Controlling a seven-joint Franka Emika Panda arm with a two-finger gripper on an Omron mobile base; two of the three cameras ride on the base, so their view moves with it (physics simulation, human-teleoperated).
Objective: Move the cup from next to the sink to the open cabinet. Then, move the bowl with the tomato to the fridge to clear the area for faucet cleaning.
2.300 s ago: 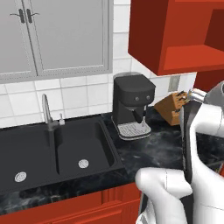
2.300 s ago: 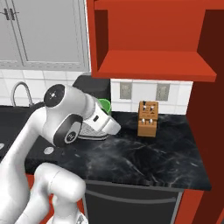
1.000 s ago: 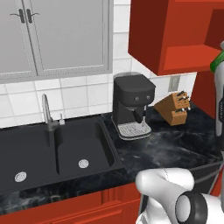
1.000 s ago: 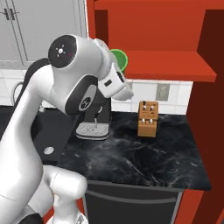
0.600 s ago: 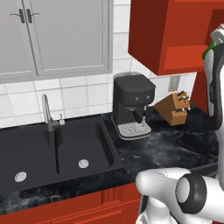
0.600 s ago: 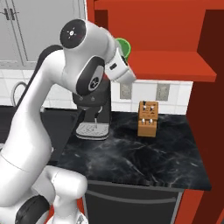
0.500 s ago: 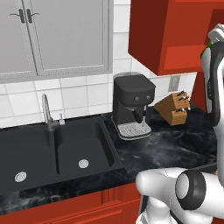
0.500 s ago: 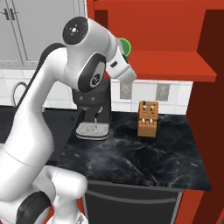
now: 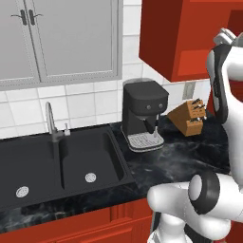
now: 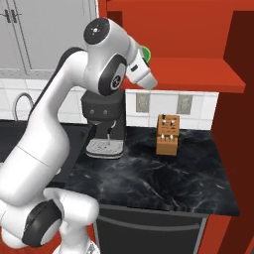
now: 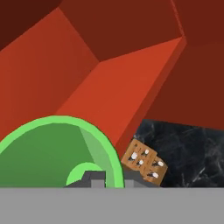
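So the cup [image 11: 52, 153] is up at the open cabinet [image 10: 198, 69] right now, carried high at the near edge of the red shelf. From the hand camera you look straight down into its bright green mouth, with the red shelf floor and back corner spreading out beyond it. From the right base camera just a sliver of green rim peeks out behind the arm's wrist, level with the shelf.

The end effector [image 11: 103, 179] is pinched only part way closed, and it looks like it has the cup by the rim wall, one finger inside and one outside, though most of the fingers are cut off at the bottom of the hand view, so that's my read rather than a clear sight.

Handling-wise I'd guess this thing is light, rigid and smooth, plastic-looking with no handle. A rim pinch is about the only sensible hold on it, but it lets the cup swing or slip if the wrist tips, so it should go down flat on the shelf before the fingers let go.

Below the cabinet sits the black marble worktop [image 10: 163, 173] with a wooden knife block [image 10: 167, 135] against the tiled wall, and a black coffee machine [image 9: 144, 114] further left. Past that are the sink [image 9: 57, 166] and the faucet [image 9: 51, 122], below the grey double-door cabinet [image 9: 61, 38].
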